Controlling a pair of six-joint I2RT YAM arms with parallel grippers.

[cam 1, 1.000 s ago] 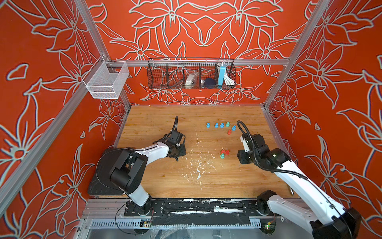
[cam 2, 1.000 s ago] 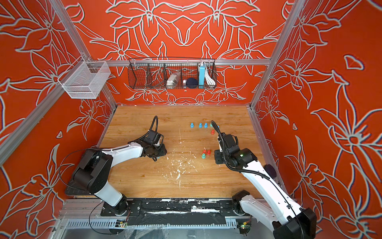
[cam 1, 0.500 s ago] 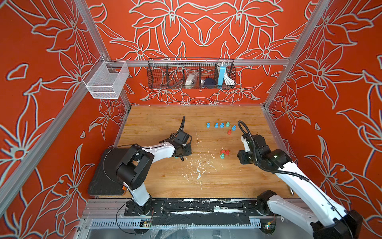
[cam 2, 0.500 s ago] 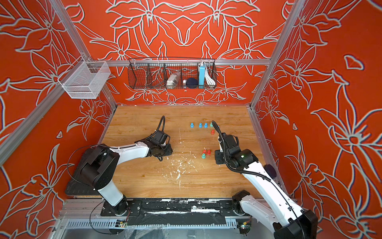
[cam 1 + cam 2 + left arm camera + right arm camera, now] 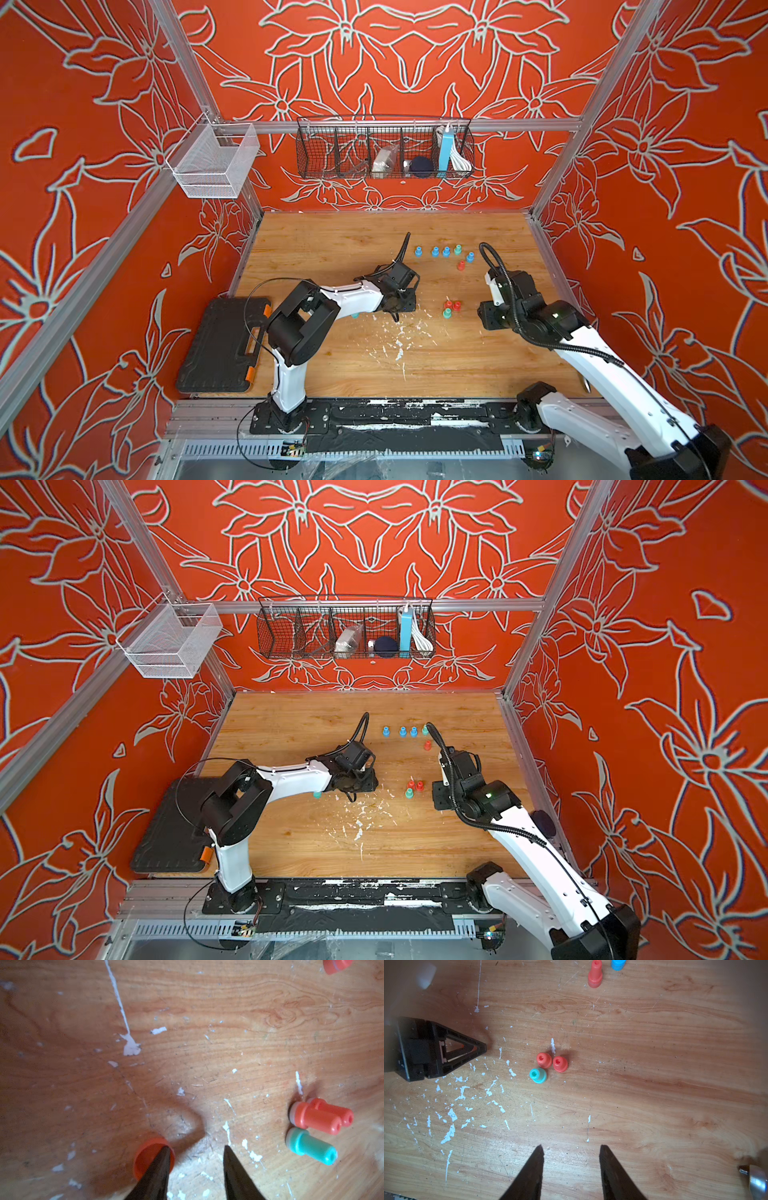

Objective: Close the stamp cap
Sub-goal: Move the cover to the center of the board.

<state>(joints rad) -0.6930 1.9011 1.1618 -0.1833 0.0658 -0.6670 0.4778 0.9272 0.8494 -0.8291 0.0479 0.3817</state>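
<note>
An orange cap (image 5: 145,1157) lies open side up on the wooden table (image 5: 332,249), partly under one fingertip (image 5: 164,1159) of my left gripper (image 5: 196,1148). That gripper is open and its gap is empty. Two red stamps (image 5: 315,1119) and a teal stamp (image 5: 310,1147) stand together a short way ahead of it, the cluster (image 5: 451,308) (image 5: 413,788) lying between the two arms. My right gripper (image 5: 571,1147) hovers open and empty to the right of the same stamps (image 5: 548,1066). From there my left gripper (image 5: 446,1051) shows side on, orange glimpsed through its finger.
Several blue stamps (image 5: 435,251), a teal one and a red one (image 5: 461,265) stand near the back. A small teal piece (image 5: 354,316) lies under my left arm. A black case (image 5: 220,349) lies front left. A wire basket (image 5: 384,147) hangs on the back wall.
My left arm has swung to the right across the table, bringing its gripper closer to the red and teal stamps. The right arm has stayed where it was.
</note>
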